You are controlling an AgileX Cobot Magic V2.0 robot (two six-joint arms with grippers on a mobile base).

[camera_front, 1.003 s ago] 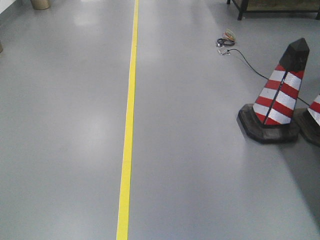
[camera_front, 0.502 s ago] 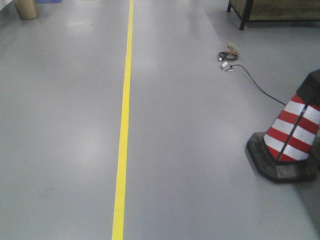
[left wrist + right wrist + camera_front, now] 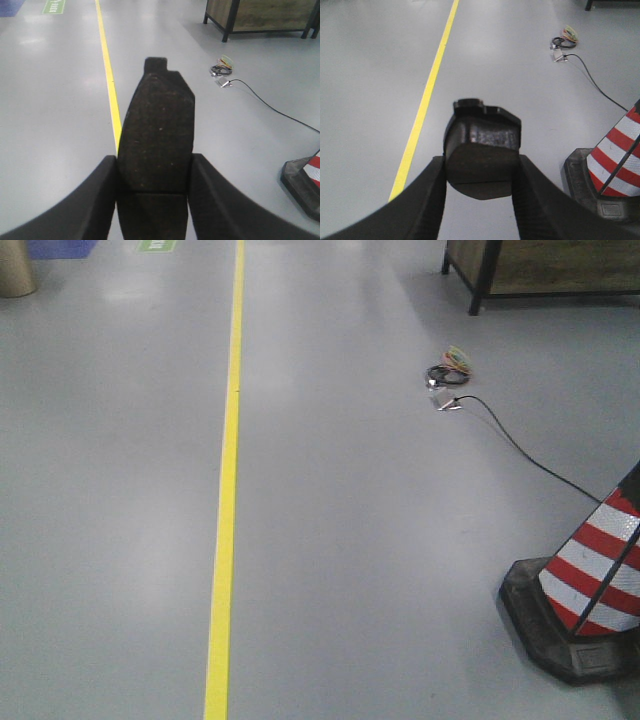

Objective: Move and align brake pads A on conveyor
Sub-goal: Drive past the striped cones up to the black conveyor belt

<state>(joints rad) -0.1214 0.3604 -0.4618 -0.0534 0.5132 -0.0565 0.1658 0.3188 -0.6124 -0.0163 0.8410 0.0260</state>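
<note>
In the left wrist view a dark grey brake pad stands lengthwise between the two black fingers, its cross groove near the fingertips and an end tab at its far tip; my left gripper is shut on it. In the right wrist view a second brake pad is seen end-on and tilted, clamped between the fingers of my right gripper, which is shut on it. Both pads hang above a grey floor. The conveyor is out of view. Neither gripper shows in the front view.
A yellow floor line runs away ahead on the left. A red-and-white traffic cone on a black base stands at the near right. A black cable leads to a wire bundle. A dark-framed wooden bench stands far right.
The front view has advanced along the floor: the cone slid toward the lower right edge, the wire bundle and bench came closer, and the yellow line shifted slightly left.
</note>
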